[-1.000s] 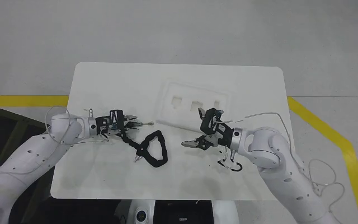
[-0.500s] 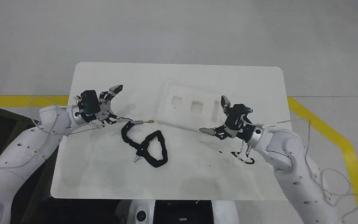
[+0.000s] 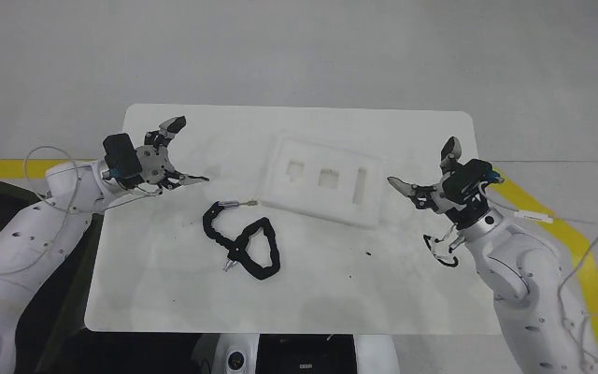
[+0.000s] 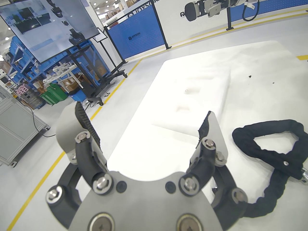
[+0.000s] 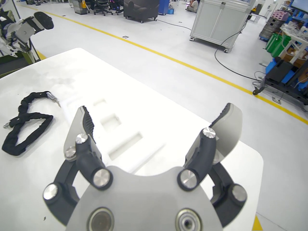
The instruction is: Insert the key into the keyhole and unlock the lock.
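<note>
So, nearest the robot's edge of the white table [image 3: 149, 290], the black fabric-sleeved chain lock [image 3: 250, 248] is found lying flat in a loose loop, a bit toward the left arm's side of centre. One small silver tip [image 3: 227, 266] is pointed at the near edge. A little farther in, the chain's other end is capped by a silver cylinder [image 3: 224, 203]. A thin metal bit that looks like the key [image 3: 248, 201] is seen sticking out of it toward the foam tray, stopping just short of the tray's edge. How deep it's seated can't really be told tbh.

Out to the sides, the left gripper [image 3: 185, 151] is held over the table's left part, apart from the chain, with its fingers spread wide and nothing gripped. In the left wrist view [image 4: 144, 118] the chain loop is seen lying off to one side of it. The right gripper [image 3: 425, 166] is moving near the table's right edge, well apart from the lock. It's opened wide too and carries nothing, as confirmed in its own wrist view [image 5: 156, 114].

Farther back, between the two grippers, the white foam tray [image 3: 280, 192] is laid on the table, three shallow recesses cut in it.
</note>
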